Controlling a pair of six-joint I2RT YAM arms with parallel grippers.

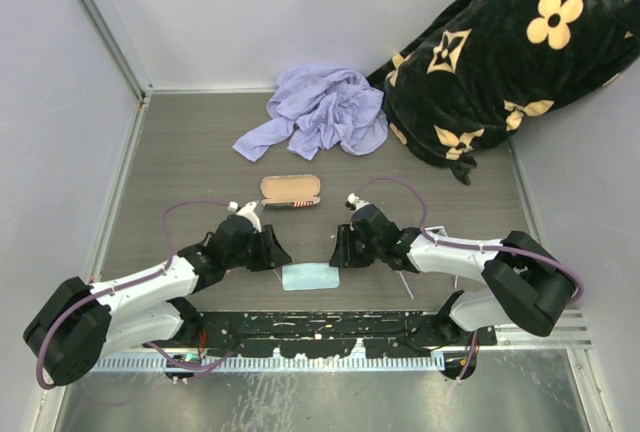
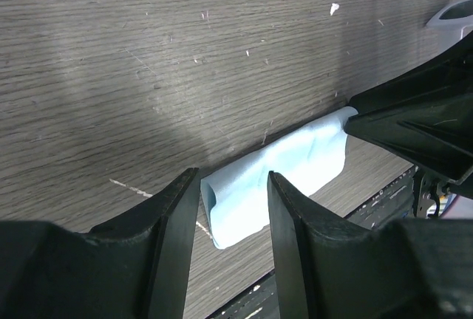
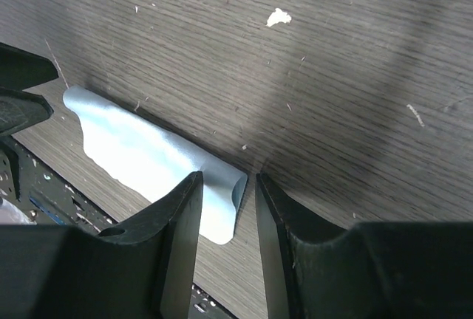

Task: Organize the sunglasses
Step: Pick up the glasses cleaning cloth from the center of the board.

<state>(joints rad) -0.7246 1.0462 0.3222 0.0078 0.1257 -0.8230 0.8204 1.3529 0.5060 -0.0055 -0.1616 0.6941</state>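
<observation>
Setting was a robotics lab test cell: plain white panel walls point(image 1: 230, 12) boxed in a grey wood-grain tabletop point(image 1: 180, 152), with the left arm point(image 1: 140, 297) and right arm point(image 1: 455, 252) bolted to a black mounting rail point(image 1: 330, 330) at its near edge, purple cables point(image 1: 166, 224) looped along both.

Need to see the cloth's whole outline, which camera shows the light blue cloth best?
Top external: almost the whole light-blue cloth shows there, though small. Each wrist view shows it closer, but one of that gripper's own fingers hides part of a long edge.
</observation>
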